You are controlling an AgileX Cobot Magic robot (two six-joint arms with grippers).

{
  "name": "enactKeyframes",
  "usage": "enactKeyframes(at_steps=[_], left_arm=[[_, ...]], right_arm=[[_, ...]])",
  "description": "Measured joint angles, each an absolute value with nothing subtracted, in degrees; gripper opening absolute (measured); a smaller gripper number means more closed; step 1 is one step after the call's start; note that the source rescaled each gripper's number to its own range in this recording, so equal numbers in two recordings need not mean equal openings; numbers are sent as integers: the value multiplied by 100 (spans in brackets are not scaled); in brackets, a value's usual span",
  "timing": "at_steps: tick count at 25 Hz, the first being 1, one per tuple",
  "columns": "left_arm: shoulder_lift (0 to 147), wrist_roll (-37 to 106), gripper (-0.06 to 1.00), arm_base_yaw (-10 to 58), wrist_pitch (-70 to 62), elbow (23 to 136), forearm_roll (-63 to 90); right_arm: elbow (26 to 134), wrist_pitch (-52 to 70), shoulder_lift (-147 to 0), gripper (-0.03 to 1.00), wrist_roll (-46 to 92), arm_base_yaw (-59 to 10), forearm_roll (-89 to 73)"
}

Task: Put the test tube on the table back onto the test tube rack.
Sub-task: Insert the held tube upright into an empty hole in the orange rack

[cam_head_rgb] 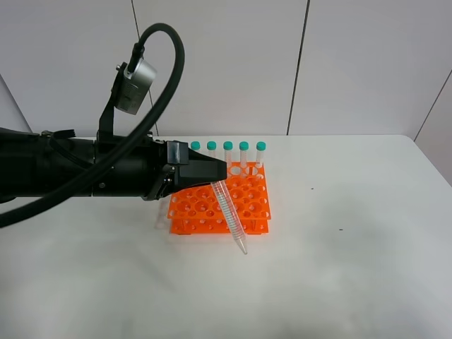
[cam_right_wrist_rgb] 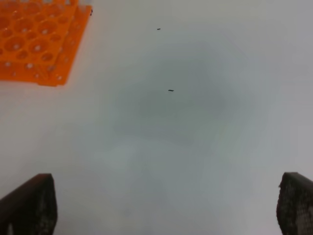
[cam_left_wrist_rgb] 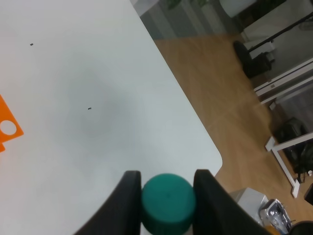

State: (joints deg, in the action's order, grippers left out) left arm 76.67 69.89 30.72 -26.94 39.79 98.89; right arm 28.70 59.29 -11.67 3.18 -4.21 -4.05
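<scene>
Left gripper [cam_left_wrist_rgb: 167,196] clamps the test tube [cam_head_rgb: 229,212] by its cap, leaving the tip free for the orange rack [cam_head_rgb: 194,205]; right gripper [cam_right_wrist_rgb: 162,205] gapes empty.

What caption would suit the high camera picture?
The left gripper holds the test tube slanted over the orange test tube rack on the white table.

Orange test tube rack [cam_head_rgb: 198,226], teal-capped clear test tube [cam_head_rgb: 232,215] (faint graduations), white table [cam_head_rgb: 353,268], black left hand [cam_left_wrist_rgb: 167,177]

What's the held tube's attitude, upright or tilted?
Tilted: the test tube slants from the left gripper, cap end clamped, tip down-right beyond the front of the test tube rack.
</scene>
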Motion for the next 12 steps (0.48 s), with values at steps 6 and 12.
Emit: enactKeyframes(at_steps=[6, 12], left_arm=[[7667, 6989, 0, 3072, -2694, 3979, 9884], [7667, 6989, 0, 3072, -2694, 3979, 9865]], right_arm=[[2866, 5923, -705, 98, 312, -118, -411], [2863, 5936, 22, 98, 312, -123, -424]])
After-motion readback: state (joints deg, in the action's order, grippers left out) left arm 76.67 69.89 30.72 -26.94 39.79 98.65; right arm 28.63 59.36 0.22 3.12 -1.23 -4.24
